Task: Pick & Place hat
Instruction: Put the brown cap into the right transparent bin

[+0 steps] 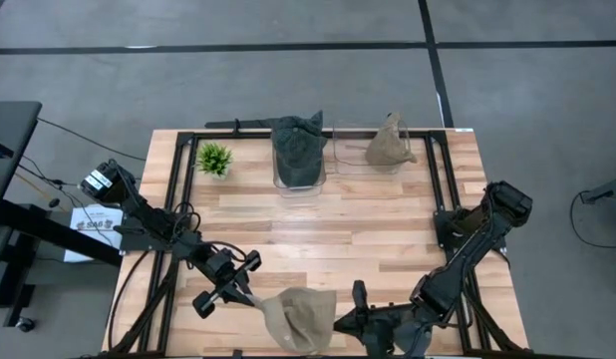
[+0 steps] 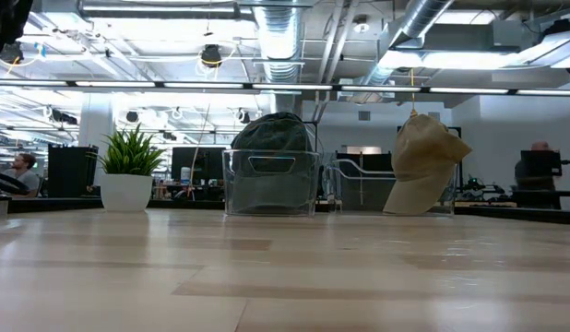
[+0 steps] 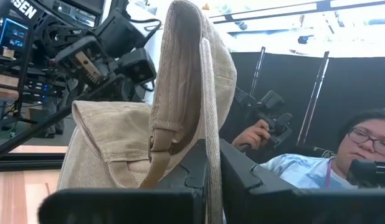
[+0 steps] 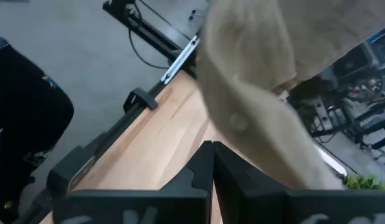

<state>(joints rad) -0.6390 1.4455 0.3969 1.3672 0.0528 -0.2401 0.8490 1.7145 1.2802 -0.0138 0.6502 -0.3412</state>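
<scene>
A tan hat [image 1: 298, 317] is at the table's near edge, between my two grippers. My left gripper [image 1: 250, 296] is at its left side and is shut on it. My right gripper [image 1: 350, 321] is at its right side, fingers shut at the hat's edge. In the left wrist view the tan hat [image 3: 180, 106] stands upright above the fingers. The right wrist view shows the tan hat [image 4: 255, 93] as a blur just past the fingertips. The low view shows neither the grippers nor this hat. My left gripper pinches the hat's brim between its two fingers, coming level from the table's left. The hat stands upright above the fingers. My right gripper meets the hat's right edge [image 4: 220, 134] at its fingertips, coming from the table's right. Which part it has is too blurred to tell.
At the far edge stand two clear bins: the left bin [image 1: 298, 178] holds a dark green hat [image 1: 298, 145], the right bin [image 1: 353, 158] a second tan hat [image 1: 390, 145]. A small potted plant [image 1: 214, 158] stands to their left. A person sits beyond the near edge [image 3: 342, 155].
</scene>
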